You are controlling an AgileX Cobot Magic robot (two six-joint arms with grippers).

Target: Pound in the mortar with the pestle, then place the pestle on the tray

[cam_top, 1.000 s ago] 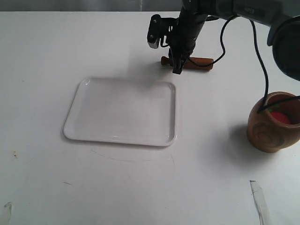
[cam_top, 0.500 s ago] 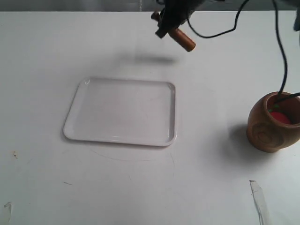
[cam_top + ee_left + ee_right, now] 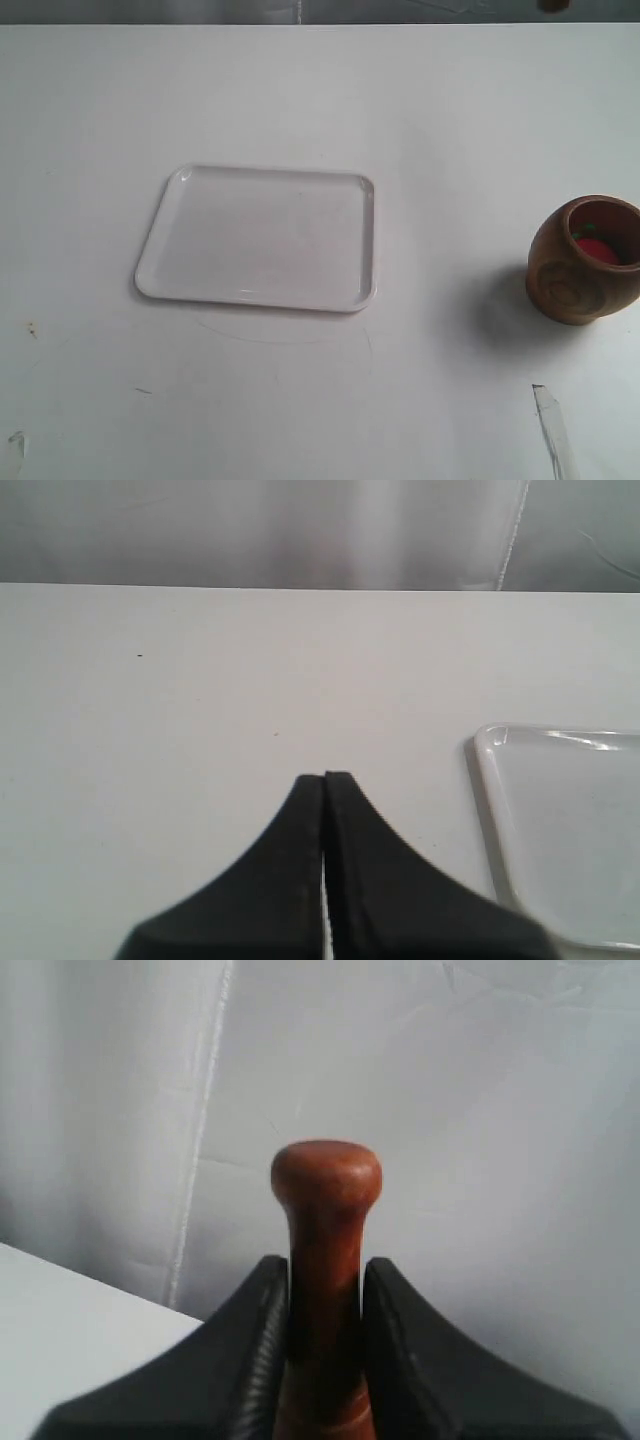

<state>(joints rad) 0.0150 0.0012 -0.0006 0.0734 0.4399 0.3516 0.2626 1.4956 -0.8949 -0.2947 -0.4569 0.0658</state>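
The white tray [image 3: 262,238] lies flat left of the table's middle. The brown wooden mortar [image 3: 578,270] stands at the right edge, with something red [image 3: 597,249] inside. In the right wrist view my right gripper [image 3: 325,1265] is shut on the thin neck of the reddish-brown pestle [image 3: 326,1182], whose knob sticks out past the fingertips toward a pale backdrop. A small brown spot [image 3: 553,5] at the exterior view's top edge may be the pestle; neither arm shows there. My left gripper [image 3: 324,777] is shut on nothing, well above the table.
A pale strip [image 3: 553,430] lies on the table at the front right, below the mortar. A few small dark marks [image 3: 32,328] dot the table at the front left. A grey backdrop rises behind the table's far edge.
My right gripper has lifted the pestle off the table behind the tray and carried it up and to the right, out of the exterior view. Tray and mortar have not moved.
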